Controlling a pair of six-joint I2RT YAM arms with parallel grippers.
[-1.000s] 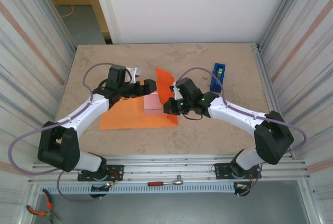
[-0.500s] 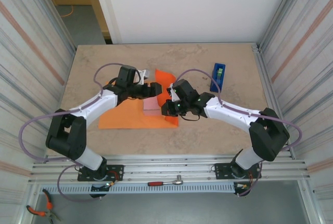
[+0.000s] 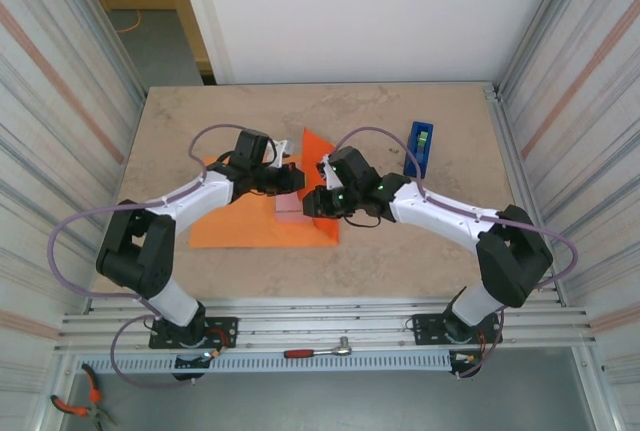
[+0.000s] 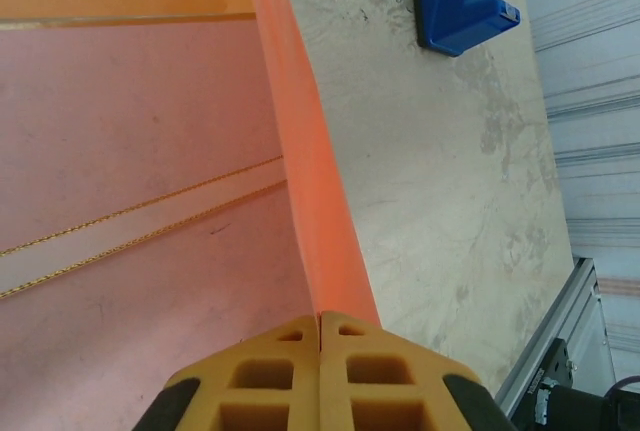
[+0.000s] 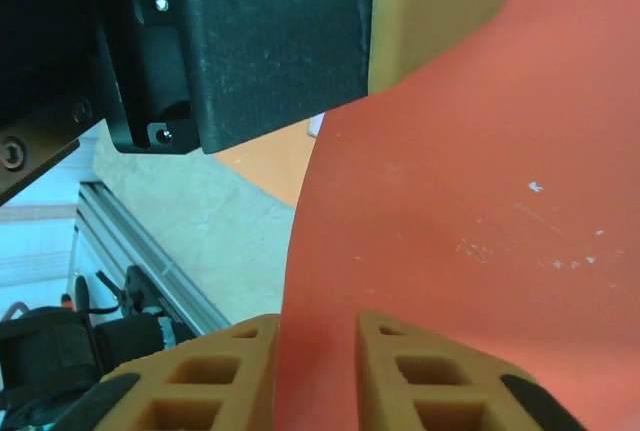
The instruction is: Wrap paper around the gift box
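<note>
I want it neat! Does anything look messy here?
A flap of the paper sticks up beside the box instead of lying flat. The left claw pinches its edge. Mid-wrapping, probably, not a mess.

Both arms are reaching inward toward each other. The left gripper is pinching the paper, and the right gripper is sitting slightly parted.

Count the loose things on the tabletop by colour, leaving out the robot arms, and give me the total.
Orange: 1, the paper
Pink: 1, the gift box
Blue: 1, the tape dispenser
Total: 3
</note>
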